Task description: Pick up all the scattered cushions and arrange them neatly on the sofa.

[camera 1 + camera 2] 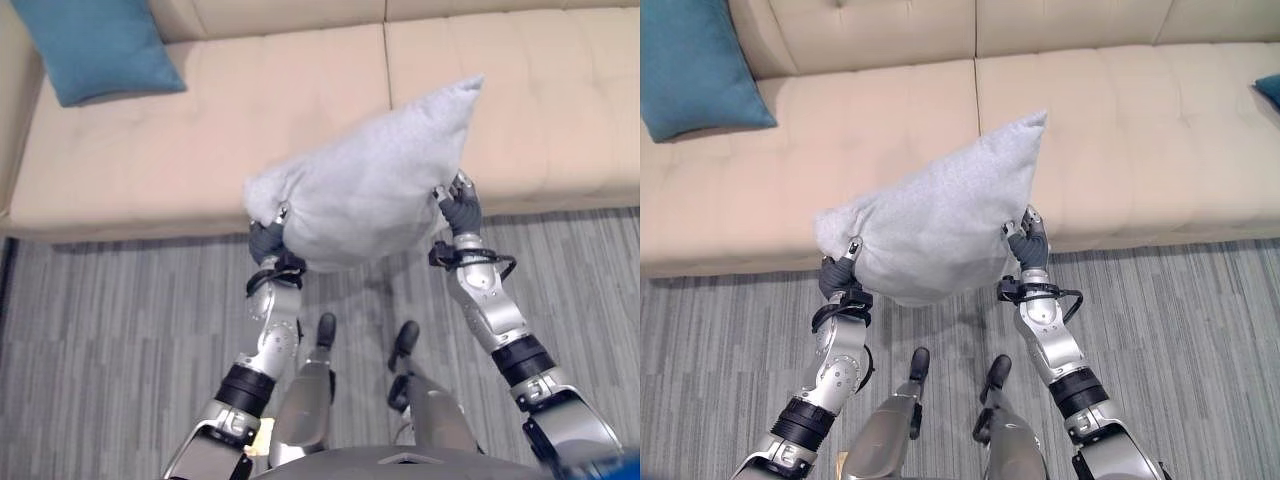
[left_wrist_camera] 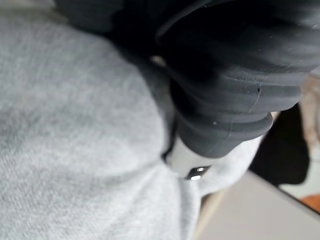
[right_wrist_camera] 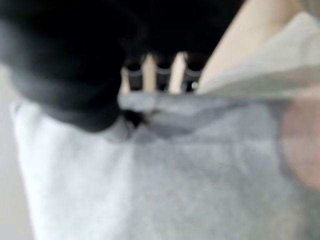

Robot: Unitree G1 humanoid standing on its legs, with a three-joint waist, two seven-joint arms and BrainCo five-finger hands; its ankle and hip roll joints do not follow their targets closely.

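Light grey square fabric cushion (image 1: 370,180) held aloft between both hands, tilted, one corner up, over front edge of beige upholstered sofa (image 1: 200,150). Left hand (image 1: 268,238) grips lower left edge, fingers pinching fabric. Right hand (image 1: 462,205) clasps right edge. Teal cushion (image 1: 95,45) rests at sofa's left end.

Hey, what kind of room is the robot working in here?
Probably a living room or lounge: a long beige sofa, a teal cushion on it, a grey cushion being carried, and grey striped carpet.
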